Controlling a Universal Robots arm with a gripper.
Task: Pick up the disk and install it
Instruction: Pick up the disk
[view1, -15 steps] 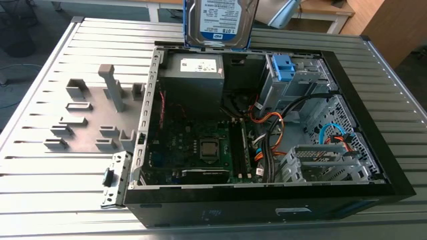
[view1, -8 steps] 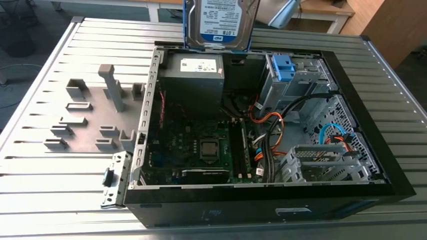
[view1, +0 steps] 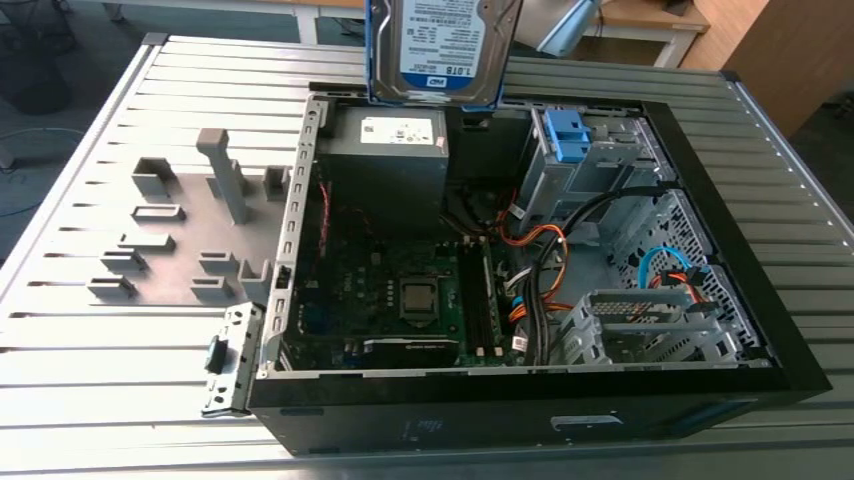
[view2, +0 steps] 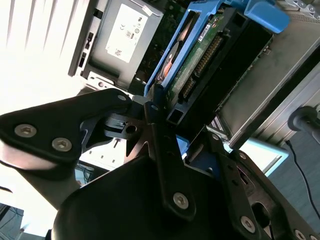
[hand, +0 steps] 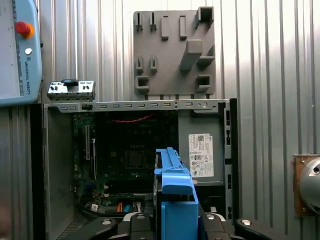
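Above open computer case (view1: 534, 425), my pincer (view2: 180, 120) squeezed tight on disk (view1: 441, 50), gripping its blue frame. Disk held upright in air, over far rim, near grey box (view1: 387, 150).

My worry: plastic frame looks slippy, so disk could slide out and drop on board (view1: 347, 270) inside. It could also bump rim, or catch on orange wires (view1: 541, 240).

Case sits on ribbed metal table (view1: 80, 340), with grey holder plate (view1: 174, 240) beside it. Wooden cabinet (view1: 774, 50) stands behind.
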